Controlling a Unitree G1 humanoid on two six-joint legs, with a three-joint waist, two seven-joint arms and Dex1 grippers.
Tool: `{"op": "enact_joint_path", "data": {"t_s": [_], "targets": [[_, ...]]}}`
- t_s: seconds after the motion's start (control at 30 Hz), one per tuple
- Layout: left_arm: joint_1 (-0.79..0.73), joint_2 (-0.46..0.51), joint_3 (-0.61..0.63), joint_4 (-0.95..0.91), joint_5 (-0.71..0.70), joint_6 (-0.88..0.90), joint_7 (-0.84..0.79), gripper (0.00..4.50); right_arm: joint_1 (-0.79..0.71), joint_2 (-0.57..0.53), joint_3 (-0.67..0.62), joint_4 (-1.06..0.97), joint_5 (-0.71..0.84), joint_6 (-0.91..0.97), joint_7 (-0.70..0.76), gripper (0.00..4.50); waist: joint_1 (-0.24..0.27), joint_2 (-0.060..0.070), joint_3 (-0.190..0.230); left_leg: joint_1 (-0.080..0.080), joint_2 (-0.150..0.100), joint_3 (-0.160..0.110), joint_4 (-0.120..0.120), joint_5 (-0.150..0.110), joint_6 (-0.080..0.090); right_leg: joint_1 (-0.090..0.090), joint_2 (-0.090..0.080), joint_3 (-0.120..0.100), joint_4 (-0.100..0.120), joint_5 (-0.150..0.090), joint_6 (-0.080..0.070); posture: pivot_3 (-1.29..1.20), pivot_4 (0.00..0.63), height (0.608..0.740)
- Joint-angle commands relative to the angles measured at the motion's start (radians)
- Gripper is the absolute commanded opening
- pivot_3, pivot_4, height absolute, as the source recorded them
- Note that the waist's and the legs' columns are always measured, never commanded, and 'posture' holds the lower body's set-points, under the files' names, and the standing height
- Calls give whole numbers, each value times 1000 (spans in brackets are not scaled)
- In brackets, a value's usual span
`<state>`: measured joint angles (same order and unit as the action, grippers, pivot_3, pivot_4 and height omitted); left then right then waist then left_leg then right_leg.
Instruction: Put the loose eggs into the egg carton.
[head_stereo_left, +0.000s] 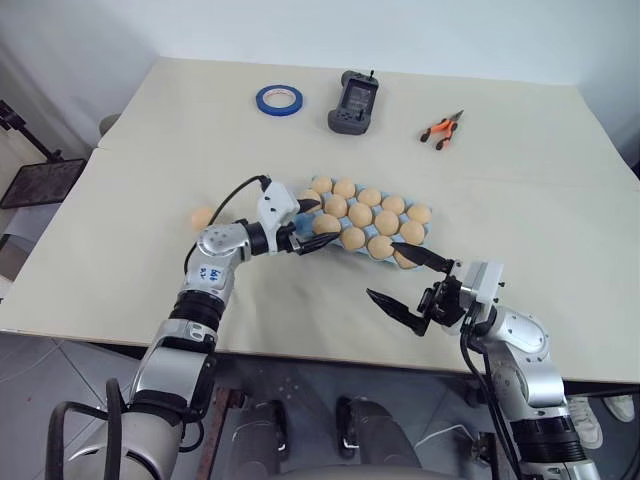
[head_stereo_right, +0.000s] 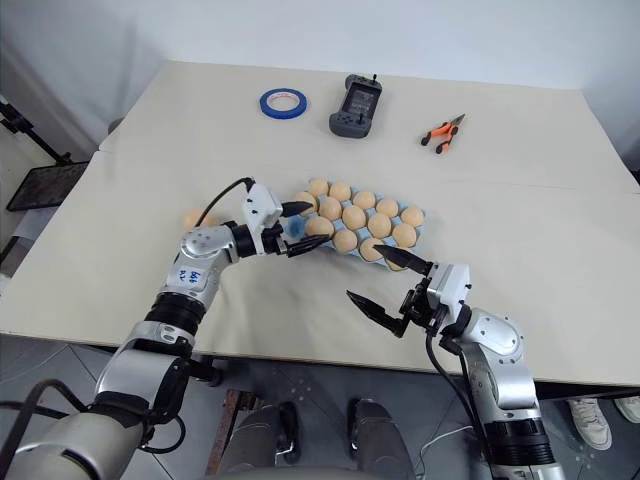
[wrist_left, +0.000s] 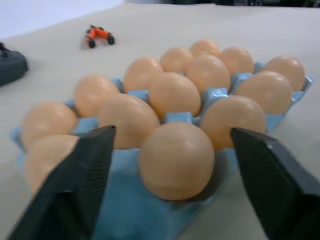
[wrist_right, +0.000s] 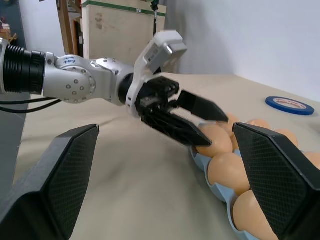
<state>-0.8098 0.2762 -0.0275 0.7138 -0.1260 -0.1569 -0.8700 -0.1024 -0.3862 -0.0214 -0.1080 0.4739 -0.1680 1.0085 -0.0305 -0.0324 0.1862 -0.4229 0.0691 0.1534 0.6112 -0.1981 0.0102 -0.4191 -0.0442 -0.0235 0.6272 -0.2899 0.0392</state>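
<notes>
The left gripper (head_stereo_left: 305, 228) is shown with its fingers (wrist_left: 82, 172) spread wide and empty at the near-left corner of the egg carton (head_stereo_left: 300, 222), an egg (wrist_left: 176, 160) seated between them. The right gripper (head_stereo_left: 412, 284) is likewise held open and empty, beside the carton's near-right end. One loose egg (head_stereo_left: 202, 217) is seen on the worktop (head_stereo_left: 120, 230), left of the left arm. The eggs are judged light, smooth and brittle; a gentle grip across the widest girth is advised.

Head cameras look down; wrist cameras closely share the egg carton (wrist_left: 125, 210).
</notes>
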Motion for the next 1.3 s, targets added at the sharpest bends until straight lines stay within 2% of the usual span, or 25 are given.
{"op": "enact_joint_path", "data": {"t_s": [0.03,0.2,0.3,0.33,0.43,0.53,0.8,0.9,1.07,1.3], "targets": [[25,60,87,-131,-55,-17,38,3806,4,2,-9,-22,11,-15,-2,4500,-2,0,0,0,0,0,0,0,0,0,0,0,0,0,0,0,150,740],[151,170,220,-324,-121,61,118,3806,-2,-9,-15,-12,20,-11,16,4500,-4,0,0,1,1,0,-1,0,0,0,0,1,1,0,0,0,150,740],[289,237,274,-449,-182,128,86,3806,-18,-16,-18,3,27,-6,33,4500,-2,0,0,1,1,0,-1,0,0,0,0,0,1,0,-1,0,150,740],[339,253,289,-491,-205,153,73,4076,-26,-19,-18,11,29,-4,42,4500,-3,0,0,1,1,0,-1,0,0,0,0,0,1,0,-1,0,150,740],[473,291,346,-577,-231,185,87,4484,-51,-26,-18,36,34,-6,71,4500,-3,0,0,1,1,1,-2,0,0,0,-2,1,0,-2,-4,0,150,740],[570,292,415,-605,-241,187,148,4484,-78,-27,-22,57,41,-9,87,4500,0,0,0,1,1,0,-2,0,-1,0,-2,1,0,-8,-15,0,150,740],[759,248,478,-651,-235,172,244,4484,-85,-38,-30,65,50,-9,118,4500,1,0,0,1,0,2,-11,0,-1,-1,-5,2,-7,-9,-16,0,150,740],[763,244,473,-669,-247,223,286,4484,-89,-45,-36,66,57,-4,127,4500,1,0,0,1,-1,2,-14,0,-1,-2,-5,2,-8,-9,-16,0,150,740],[661,259,425,-625,-214,234,312,4484,-95,-42,-35,72,53,-7,131,4500,1,0,0,1,-1,2,-15,0,-2,-4,-4,1,-6,-8,-14,0,150,740],[390,269,348,-343,-101,181,382,4484,-84,-35,-34,70,60,-5,140,4500,0,0,0,1,-2,4,-13,1,-2,-4,-4,3,-4,-4,-8,0,150,740]]}}
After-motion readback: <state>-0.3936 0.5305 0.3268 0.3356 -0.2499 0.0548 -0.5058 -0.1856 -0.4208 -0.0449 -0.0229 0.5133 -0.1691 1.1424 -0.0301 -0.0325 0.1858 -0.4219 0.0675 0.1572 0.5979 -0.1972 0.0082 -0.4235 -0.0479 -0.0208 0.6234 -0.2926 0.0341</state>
